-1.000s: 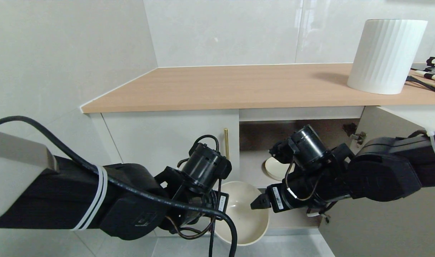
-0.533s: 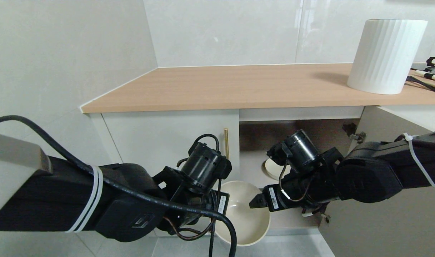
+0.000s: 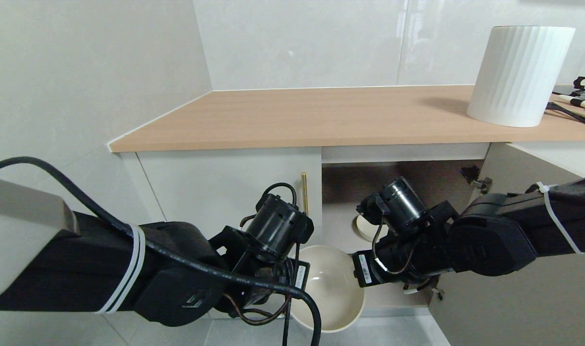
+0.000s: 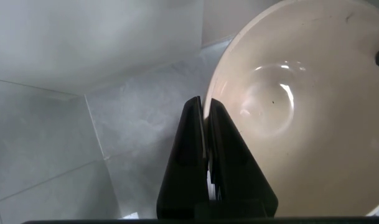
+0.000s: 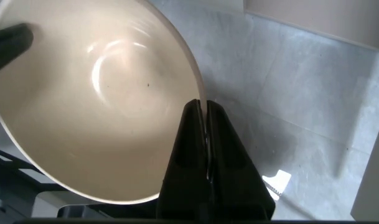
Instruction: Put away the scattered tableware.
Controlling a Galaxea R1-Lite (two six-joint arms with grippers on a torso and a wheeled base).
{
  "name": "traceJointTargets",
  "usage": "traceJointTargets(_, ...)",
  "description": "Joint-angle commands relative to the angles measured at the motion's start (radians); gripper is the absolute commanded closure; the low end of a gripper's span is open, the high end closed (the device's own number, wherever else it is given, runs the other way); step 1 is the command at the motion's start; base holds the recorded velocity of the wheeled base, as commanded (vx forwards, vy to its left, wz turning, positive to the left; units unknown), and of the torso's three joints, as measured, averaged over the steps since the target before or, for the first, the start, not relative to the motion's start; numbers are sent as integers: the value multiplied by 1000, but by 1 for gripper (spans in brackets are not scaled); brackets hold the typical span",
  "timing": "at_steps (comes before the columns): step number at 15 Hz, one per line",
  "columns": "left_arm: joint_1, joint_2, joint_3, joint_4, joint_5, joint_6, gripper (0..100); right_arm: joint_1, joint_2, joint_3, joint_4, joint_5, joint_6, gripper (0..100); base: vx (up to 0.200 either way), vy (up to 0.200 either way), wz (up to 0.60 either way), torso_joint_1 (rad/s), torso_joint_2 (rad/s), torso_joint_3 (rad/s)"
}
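Bowl (image 3: 332, 293): cream, glossy and empty, tilted with its hollow facing up, held low before the open cabinet (image 3: 432, 175). Since a second ago the right gripper (image 5: 205, 107) has advanced onto the rim and now pinches it. The left gripper (image 4: 205, 106) stays clamped on the opposite rim.

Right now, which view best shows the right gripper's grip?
Right wrist view: right gripper clamps the bowl rim, close up. Head view shows it at the rim, fingertips hidden; left wrist view, a dark tip.
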Motion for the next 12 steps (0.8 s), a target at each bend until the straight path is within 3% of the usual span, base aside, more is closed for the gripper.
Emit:
traceJointTargets(1,0,4,0,1,2,0,100,2,-2,0,0,1,-1,100,0,0,0,0,0,0)
traceJointTargets(6,0,5,3,4,2,3,100,5,-2,3,1,-1,-1,100,0,0,0,0,0,0)
traceJointTargets(7,0,5,1,4,2,3,0,5,-2,4,1,-1,-2,100,0,0,0,0,0,0)
traceJointTargets(12,2,-4,1,1,14,0,0,6,14,1,1,-1,-2,100,0,0,0,0,0,0)
